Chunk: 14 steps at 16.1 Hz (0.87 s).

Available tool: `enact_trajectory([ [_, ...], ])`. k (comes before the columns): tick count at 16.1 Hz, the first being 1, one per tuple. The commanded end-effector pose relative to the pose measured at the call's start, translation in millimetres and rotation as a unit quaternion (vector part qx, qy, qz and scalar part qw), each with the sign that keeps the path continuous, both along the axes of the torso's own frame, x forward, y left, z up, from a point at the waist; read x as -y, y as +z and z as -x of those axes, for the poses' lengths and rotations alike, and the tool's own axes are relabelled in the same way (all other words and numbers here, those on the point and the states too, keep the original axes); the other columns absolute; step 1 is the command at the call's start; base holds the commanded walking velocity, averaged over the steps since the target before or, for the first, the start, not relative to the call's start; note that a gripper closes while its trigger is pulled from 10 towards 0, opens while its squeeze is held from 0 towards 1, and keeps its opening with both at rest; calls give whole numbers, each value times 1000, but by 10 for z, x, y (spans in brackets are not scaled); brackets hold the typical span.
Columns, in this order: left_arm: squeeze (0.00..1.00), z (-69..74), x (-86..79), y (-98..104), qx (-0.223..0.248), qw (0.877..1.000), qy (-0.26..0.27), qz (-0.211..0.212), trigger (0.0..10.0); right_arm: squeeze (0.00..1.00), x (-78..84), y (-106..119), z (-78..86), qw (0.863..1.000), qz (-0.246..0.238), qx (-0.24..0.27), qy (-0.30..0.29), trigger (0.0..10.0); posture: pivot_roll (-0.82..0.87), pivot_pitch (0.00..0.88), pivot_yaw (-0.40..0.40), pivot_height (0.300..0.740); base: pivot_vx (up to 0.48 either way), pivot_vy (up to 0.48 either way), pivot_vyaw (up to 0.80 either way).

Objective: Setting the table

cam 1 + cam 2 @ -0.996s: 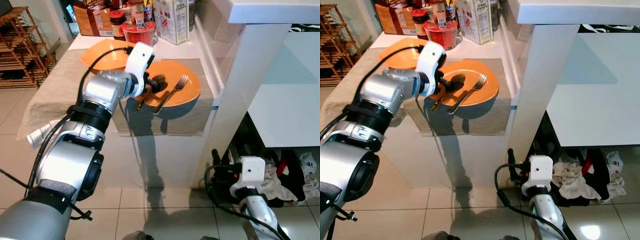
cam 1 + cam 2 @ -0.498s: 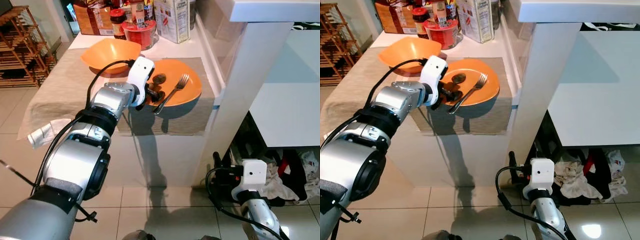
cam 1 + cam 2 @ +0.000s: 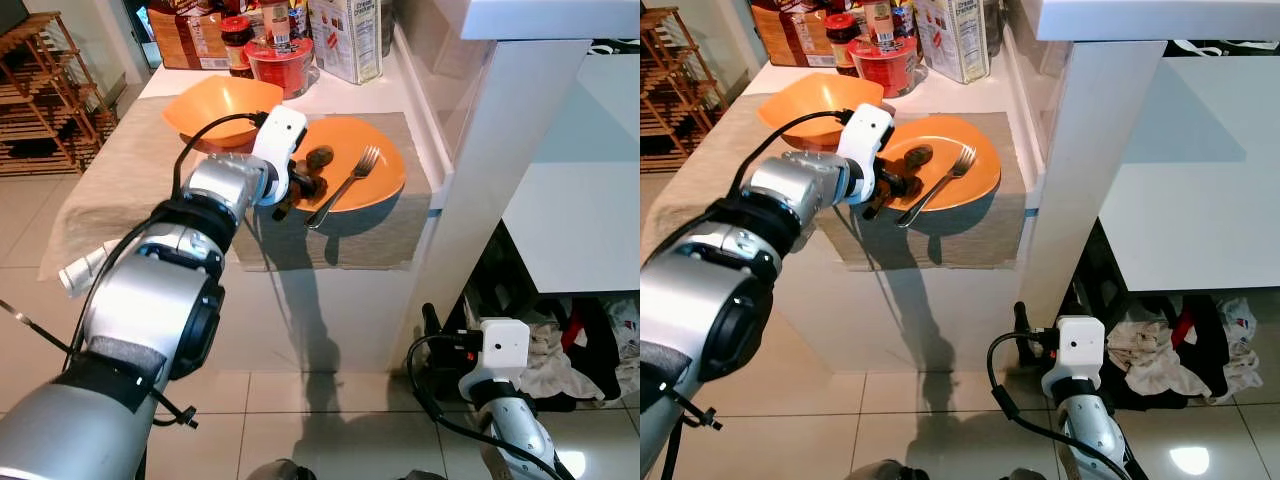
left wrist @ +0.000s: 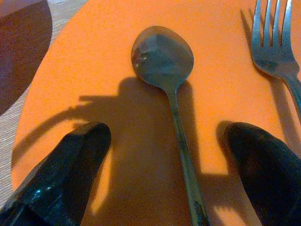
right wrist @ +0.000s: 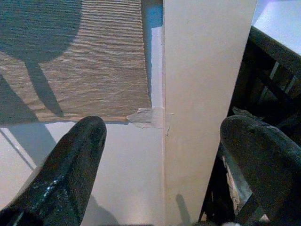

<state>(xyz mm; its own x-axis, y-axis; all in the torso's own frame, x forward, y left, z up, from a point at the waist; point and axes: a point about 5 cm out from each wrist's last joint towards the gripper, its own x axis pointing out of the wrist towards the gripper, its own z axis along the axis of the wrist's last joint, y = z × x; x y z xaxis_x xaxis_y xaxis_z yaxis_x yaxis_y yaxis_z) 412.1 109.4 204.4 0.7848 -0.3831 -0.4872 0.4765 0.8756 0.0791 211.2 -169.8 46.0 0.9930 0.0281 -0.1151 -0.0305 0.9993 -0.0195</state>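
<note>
Spoon (image 4: 165, 61): you have it lying flat on the orange plate (image 3: 375, 180), bowl end toward the back of the table (image 3: 110, 190), handle running toward the plate's near left rim, between your left gripper's fingers.
Fork (image 3: 345, 185): it lies on the same plate just right of the spoon, tines toward the back, handle slanting over the near rim.
Left gripper (image 3: 303, 184): your fingers are spread wide either side of the spoon handle, holding nothing, low over the plate.
Right gripper (image 5: 164, 165): it hangs low beside the white table leg (image 5: 202, 70), fingers wide apart.
Placemat (image 3: 390, 235): the plate sits on it.
Orange bowl (image 3: 220, 105): just behind left of the plate.
</note>
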Motion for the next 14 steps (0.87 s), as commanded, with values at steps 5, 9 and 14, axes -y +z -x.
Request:
enact_trajectory([
  [5, 0, 10, 68, 6, -20, 999, 3, 31, 4275, 0, -2, -11, 6, 1000, 3, -7, -1, 10000, -107, 8, 109, 727, 0, 0, 0],
  [9, 0, 29, 104, -77, -21, 1000, -11, -8, 0, 0, -3, -17, 2, 1000, 4, -10, 2, 10000, -104, 13, 104, 727, 0, 0, 0],
  [14, 0, 33, 102, -100, -22, 1000, -10, -9, 0, 0, -1, -20, -6, 1000, 5, -11, 3, 10000, -106, 16, 103, 727, 0, 0, 0],
])
